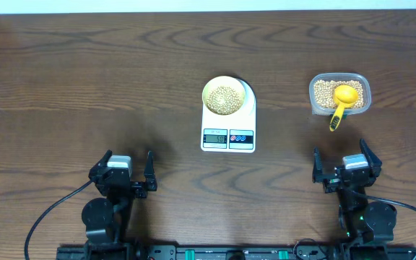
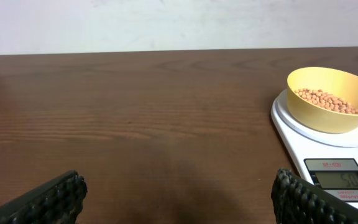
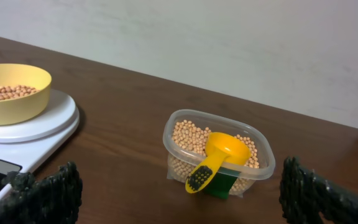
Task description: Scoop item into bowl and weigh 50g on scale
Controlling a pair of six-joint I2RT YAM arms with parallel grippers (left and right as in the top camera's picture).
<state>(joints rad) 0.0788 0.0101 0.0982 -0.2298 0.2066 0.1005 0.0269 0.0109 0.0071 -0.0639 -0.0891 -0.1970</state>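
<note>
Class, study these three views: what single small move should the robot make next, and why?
Probably no more scooping: I would just check the display first. The bowl of beans sits on the scale, the scoop lies in the tub, and the left pincer and right pincer hang open and empty, apart from everything. The display seems to read fifty, though it is blurred.

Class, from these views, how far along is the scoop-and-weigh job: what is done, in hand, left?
Done: beans lie in the bowl, which sits on the scale; the scoop rests in the tub. In hand: nothing; the left gripper and right gripper stand open and empty. Left: probably only confirming the display, whose digits are too blurred to read.
</note>
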